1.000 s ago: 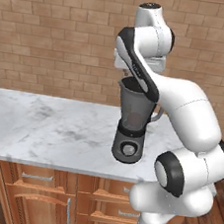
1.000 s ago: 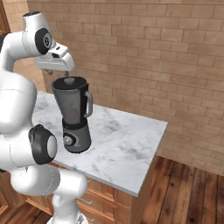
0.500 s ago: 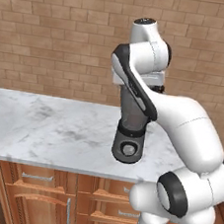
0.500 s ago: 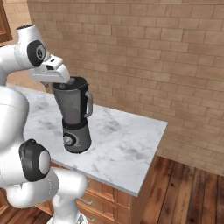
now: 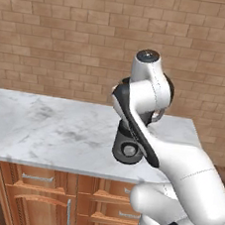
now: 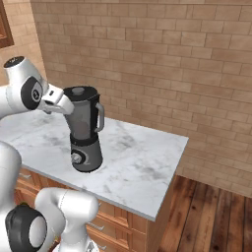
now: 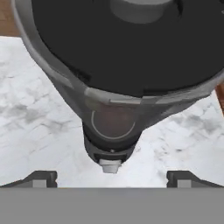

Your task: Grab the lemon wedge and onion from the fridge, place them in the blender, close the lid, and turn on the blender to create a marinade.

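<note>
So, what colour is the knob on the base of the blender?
Silver, on the dark base of the blender; the knob shows best in the right base view.

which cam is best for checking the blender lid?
Hand view: the lid is seen close from above, seated in the jug mouth. Right base view shows it small, side-on atop the blender. In the left base view the arm hides it.

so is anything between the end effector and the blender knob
Nothing visible. In the hand view the open end effector looks down past the lidded jug at the blender, and its silver knob sits unobstructed on the base.
</note>
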Controlling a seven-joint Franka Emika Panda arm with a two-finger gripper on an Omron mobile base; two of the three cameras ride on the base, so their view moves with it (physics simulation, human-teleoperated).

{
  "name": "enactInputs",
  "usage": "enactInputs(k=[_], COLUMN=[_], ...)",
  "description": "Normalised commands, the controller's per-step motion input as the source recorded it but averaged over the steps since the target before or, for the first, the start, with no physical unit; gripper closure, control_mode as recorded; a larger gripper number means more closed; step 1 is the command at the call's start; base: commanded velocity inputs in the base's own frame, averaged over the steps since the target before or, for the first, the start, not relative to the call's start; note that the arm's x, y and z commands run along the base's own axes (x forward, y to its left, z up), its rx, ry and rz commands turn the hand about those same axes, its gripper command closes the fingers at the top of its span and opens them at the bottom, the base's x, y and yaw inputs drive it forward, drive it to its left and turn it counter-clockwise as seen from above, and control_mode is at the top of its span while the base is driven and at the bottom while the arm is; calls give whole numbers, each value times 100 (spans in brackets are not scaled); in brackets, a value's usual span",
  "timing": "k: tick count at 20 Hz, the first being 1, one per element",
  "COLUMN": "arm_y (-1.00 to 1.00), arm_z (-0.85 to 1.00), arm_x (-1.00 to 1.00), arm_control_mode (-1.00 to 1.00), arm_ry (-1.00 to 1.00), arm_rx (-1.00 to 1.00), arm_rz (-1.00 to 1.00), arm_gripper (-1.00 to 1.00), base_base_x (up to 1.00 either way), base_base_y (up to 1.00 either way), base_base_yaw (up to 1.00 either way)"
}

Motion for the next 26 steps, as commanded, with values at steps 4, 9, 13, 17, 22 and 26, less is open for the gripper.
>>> enactInputs(k=[4,9,13,17,22,26], arm_y=[3,3,5,1,0,0], arm_z=[-28,-22,-16,-28,-38,-33], arm_x=[-33,-17,-1,0,0,0], arm_control_mode=[-100,-100,-100,-100,-100,-100], arm_ry=[-28,-13,0,5,9,14], arm_rx=[0,0,0,0,1,2], arm_rz=[-2,-1,-1,-1,-4,-6], arm_gripper=[-100,100,100,100,100,100], base_base_x=[0,0,0,0,0,0], base_base_y=[0,0,0,0,0,0], base_base_yaw=[0,0,0,0,0,0])
